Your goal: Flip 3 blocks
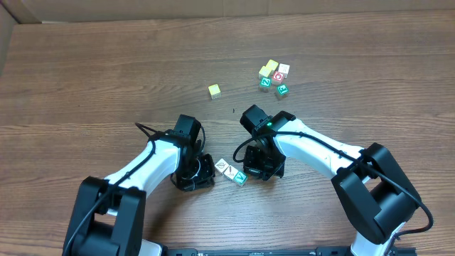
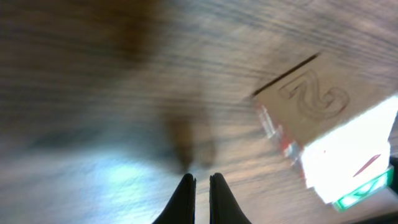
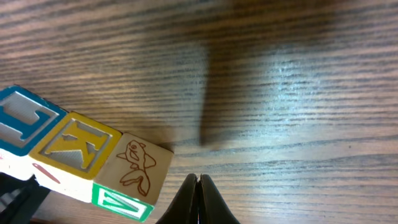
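Both claws clenched and empty, flanking the row of three small wooden alphabet cubes point(image 1: 230, 172).

The row lies on the brown wooden table point(image 1: 106, 71), two white-topped cubes and then the teal-green cube point(image 1: 240, 178), each touching its neighbour. The left claw point(image 2: 201, 178) sits just beside the row's white end and the right claw point(image 3: 198, 178) just beside its teal end. Neither touches a cube, and each has its fingers pressed together on nothing. A lone yellow cube point(image 1: 214, 90) and a cluster of spare cubes point(image 1: 274, 77) sit well beyond the row. No flip looks begun. To do it well, I judge a claw should release, straddle an end cube by opposite side faces, lift it clear of its neighbour, roll it and set it down. The left wrist view is blurred, so the carved figure there is probably a 2.
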`<control>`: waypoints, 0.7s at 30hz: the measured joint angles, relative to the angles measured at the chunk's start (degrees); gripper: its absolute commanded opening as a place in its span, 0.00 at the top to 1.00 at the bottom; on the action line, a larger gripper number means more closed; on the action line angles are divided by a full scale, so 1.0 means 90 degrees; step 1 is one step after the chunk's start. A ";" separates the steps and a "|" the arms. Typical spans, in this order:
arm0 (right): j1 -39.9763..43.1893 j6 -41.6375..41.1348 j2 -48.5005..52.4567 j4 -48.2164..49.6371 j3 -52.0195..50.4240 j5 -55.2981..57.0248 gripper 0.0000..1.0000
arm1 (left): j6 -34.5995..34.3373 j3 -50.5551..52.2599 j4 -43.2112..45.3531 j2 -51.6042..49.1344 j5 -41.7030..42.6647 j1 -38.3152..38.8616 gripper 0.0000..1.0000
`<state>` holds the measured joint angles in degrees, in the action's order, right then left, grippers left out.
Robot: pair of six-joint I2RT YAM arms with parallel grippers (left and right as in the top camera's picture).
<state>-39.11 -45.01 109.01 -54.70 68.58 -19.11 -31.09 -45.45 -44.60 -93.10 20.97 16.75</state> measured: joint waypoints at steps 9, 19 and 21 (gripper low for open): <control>-0.0032 -0.0019 0.0000 -0.0022 0.0000 -0.0148 0.96 | -0.0002 -0.0702 -0.0002 0.0500 -0.1124 0.0002 0.96; -0.0440 -0.0231 0.0000 0.0002 0.0000 -0.0036 0.96 | 0.0051 -0.0707 0.0821 -0.0369 -0.1299 0.0002 0.96; -0.0444 -0.0313 0.0000 0.0002 0.0000 0.0039 0.96 | 0.0155 -0.0709 0.0962 -0.0597 -0.1124 0.0000 0.96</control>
<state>-43.11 -47.83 109.01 -54.68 68.58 -18.76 -29.69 -51.83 -35.94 -98.48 10.85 16.75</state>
